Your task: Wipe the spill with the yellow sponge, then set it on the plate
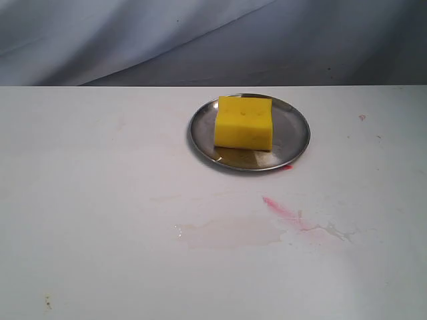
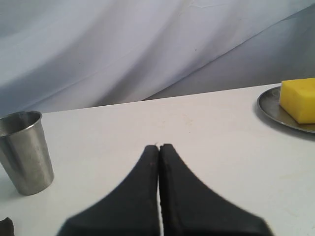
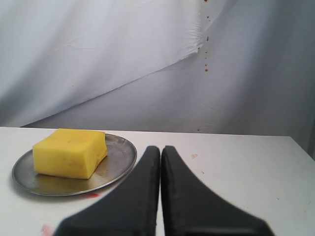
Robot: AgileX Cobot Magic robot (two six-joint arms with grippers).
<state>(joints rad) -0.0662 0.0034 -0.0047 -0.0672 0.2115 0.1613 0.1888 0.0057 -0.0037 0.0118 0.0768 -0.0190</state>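
Observation:
The yellow sponge (image 1: pixel 243 123) lies on the steel plate (image 1: pixel 293 137) at the back middle of the white table. No gripper touches it, and neither arm shows in the exterior view. No tan-yellow spill blot is visible; only a faint wet pinkish smear (image 1: pixel 227 233) marks the table in front of the plate. My left gripper (image 2: pixel 159 145) is shut and empty, hanging over bare table well to the side of the sponge (image 2: pixel 300 98) and plate (image 2: pixel 270 105). My right gripper (image 3: pixel 160 147) is shut and empty too, well away from the plate (image 3: pixel 118 157) and sponge (image 3: pixel 69 152).
A short pink-red streak (image 1: pixel 280 208) marks the table in front of the plate. A steel cup (image 2: pixel 27 150) stands upright on the table off to one side of my left gripper. Grey cloth hangs behind the table's far edge.

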